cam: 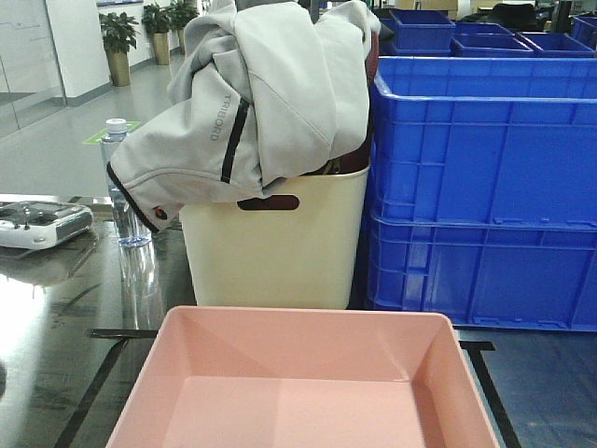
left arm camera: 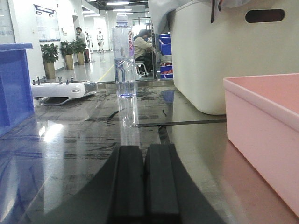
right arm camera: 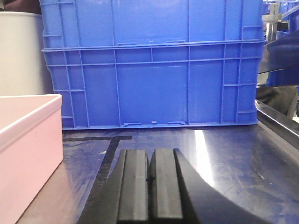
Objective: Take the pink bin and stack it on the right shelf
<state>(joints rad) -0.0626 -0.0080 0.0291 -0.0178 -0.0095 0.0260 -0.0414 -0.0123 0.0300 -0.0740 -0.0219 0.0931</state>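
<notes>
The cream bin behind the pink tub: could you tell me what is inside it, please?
A grey jacket spills over the cream bin, with something dark red at the rim. Whatever lies deeper is covered by the jacket and walls.

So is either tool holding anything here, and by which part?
Nothing is held. The left tool and right tool are both shut on nothing, one on each side of the pink bin, not touching it.

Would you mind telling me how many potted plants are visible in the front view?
3, all in the far left background of the front view: one nearest, one behind it, and one farthest back. More may stand hidden behind the grey jacket.
</notes>
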